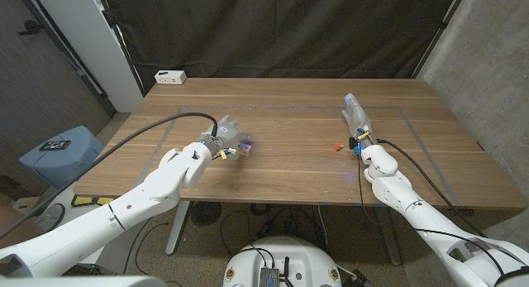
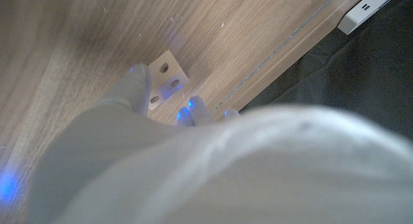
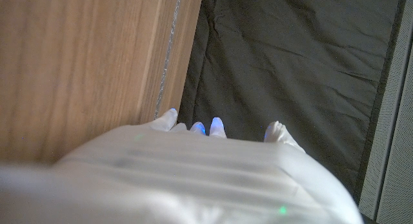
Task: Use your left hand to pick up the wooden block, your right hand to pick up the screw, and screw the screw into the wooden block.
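The wooden worktop [image 1: 289, 167] carries everything. The left robot hand [image 1: 225, 138] is open just beside the wooden block [image 2: 166, 81] at the worktop's left middle. The right robot hand [image 1: 355, 115] stands on its edge with fingers straight, released, holding nothing. The small red screw [image 1: 336, 145] lies just beside its wrist. A white power strip [image 1: 170, 76] sits at the far left corner.
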You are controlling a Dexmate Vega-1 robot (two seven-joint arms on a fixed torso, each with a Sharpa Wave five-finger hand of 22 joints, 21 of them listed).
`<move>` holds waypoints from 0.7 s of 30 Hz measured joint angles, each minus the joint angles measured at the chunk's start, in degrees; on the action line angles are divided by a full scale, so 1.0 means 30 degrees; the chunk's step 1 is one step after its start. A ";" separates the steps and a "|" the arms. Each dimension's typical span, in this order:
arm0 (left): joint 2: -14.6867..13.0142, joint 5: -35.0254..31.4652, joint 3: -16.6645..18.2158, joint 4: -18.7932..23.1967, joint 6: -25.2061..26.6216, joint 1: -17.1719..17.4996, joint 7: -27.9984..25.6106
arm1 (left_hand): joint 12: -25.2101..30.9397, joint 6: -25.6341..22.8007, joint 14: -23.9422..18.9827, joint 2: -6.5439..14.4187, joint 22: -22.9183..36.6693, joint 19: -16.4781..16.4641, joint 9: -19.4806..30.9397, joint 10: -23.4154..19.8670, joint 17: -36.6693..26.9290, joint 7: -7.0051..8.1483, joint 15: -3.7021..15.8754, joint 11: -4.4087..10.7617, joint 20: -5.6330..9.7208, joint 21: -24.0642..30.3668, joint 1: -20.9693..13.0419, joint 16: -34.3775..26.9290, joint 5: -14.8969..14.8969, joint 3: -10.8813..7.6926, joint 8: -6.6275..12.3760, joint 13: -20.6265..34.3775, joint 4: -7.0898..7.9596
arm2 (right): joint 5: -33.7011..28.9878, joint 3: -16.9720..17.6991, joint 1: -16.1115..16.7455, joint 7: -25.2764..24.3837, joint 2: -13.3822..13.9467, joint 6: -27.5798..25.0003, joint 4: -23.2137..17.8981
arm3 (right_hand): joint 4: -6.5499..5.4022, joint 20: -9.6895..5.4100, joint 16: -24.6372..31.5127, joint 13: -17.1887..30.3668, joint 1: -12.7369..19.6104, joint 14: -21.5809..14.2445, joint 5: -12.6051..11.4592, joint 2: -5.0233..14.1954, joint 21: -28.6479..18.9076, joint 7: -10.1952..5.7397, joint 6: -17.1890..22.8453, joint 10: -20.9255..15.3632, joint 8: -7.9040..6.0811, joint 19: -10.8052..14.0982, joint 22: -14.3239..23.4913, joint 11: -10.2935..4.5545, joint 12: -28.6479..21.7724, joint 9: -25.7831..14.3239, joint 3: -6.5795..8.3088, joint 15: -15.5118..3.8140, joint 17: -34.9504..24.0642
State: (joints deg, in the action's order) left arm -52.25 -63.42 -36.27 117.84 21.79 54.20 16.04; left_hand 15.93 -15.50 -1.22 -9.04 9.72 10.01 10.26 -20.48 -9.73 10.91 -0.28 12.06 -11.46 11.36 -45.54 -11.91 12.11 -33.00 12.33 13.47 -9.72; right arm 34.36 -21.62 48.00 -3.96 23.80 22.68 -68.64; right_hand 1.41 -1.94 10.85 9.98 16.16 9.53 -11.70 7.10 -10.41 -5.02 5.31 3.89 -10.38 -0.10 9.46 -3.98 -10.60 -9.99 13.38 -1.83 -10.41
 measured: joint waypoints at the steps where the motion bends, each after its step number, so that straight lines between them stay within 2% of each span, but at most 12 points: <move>1: 0.0035 0.0002 -0.0060 -0.0185 -0.0011 -0.0021 -0.0098 | 0.0000 -0.0049 -0.0063 0.0029 0.0000 -0.0001 0.0000 -0.0114 0.0000 0.0025 0.0062 0.0061 0.0000 0.0093 -0.0029 0.0000 0.0000 0.0031 0.0000 0.0000 -0.0032 | 0.0001 0.0000 0.0000 -0.0031 -0.0006 0.0000 0.0008 | 0.0000 0.0000 0.0000 0.0000 0.0000 0.0000 0.0000 0.0000 0.0000 0.0001 0.0001 0.0000 0.0000 0.0000 0.0000 0.0001 0.0000 0.0000 0.0000 -0.0001 -0.0001; 7: 0.0080 0.0022 -0.0170 -0.0465 -0.0101 -0.0041 -0.0663 | 0.0094 -0.0705 -0.0667 -0.0076 0.0000 -0.0121 0.0000 -0.0721 0.0001 0.0322 0.0306 0.0107 -0.0118 0.0130 -0.0429 0.0000 0.0147 0.0200 0.0015 0.0072 -0.0086 | 0.0001 -0.0001 0.0000 -0.0068 -0.0029 0.0026 0.0027 | 0.0057 0.0001 0.0000 0.0000 0.0000 0.0000 0.0000 0.0000 0.0000 0.0001 0.0001 0.0000 0.0000 0.0000 0.0000 0.0000 0.0000 0.0000 0.0057 0.0000 -0.0001; 11: 0.0119 0.0054 -0.0233 -0.0610 -0.0128 -0.0044 -0.0936 | 0.0147 -0.1140 -0.0928 -0.0101 0.0000 -0.0371 -0.0001 -0.1017 0.0000 0.0367 0.0445 0.0077 -0.0143 0.0129 -0.0653 0.0000 0.0241 0.0326 0.0104 0.0089 0.0040 | 0.0001 -0.0001 0.0006 -0.0095 -0.0033 0.0034 0.0030 | 0.0056 0.0000 0.0000 0.0001 0.0000 0.0000 0.0000 0.0000 0.0000 0.0001 0.0000 0.0000 0.0000 0.0000 0.0000 0.0000 0.0001 0.0000 0.0057 0.0000 -0.0001; 21: 0.0229 0.0292 -0.0412 -0.1046 -0.0179 -0.0057 -0.1719 | 0.0278 -0.1720 -0.1465 -0.0131 0.0000 -0.0833 -0.0001 -0.1646 0.0001 0.0464 0.0664 0.0078 -0.0134 0.0129 -0.1086 0.0000 0.0296 0.0513 0.0099 0.0177 -0.0016 | -0.0016 -0.0011 0.0051 -0.0135 -0.0059 0.0057 0.0031 | 0.0054 0.0000 0.0000 0.0000 0.0000 0.0000 0.0000 0.0000 0.0000 0.0001 0.0001 0.0000 0.0000 0.0000 -0.0001 0.0000 0.0000 0.0000 0.0055 0.0000 -0.0001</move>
State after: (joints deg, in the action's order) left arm -51.56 -62.55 -37.51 114.70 21.25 54.03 10.89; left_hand 16.77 -20.66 -5.62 -9.43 9.72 7.51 10.26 -25.42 -9.73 12.30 1.71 12.29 -11.86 11.75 -48.80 -11.91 12.99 -31.46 12.63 14.00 -9.77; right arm 34.31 -21.66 48.15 -4.36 23.62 22.85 -68.55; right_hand 1.57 -1.94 10.85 9.99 16.16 9.53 -11.70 7.10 -10.41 -5.02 5.32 3.89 -10.38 -0.10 9.45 -3.98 -10.60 -9.99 13.55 -1.83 -10.41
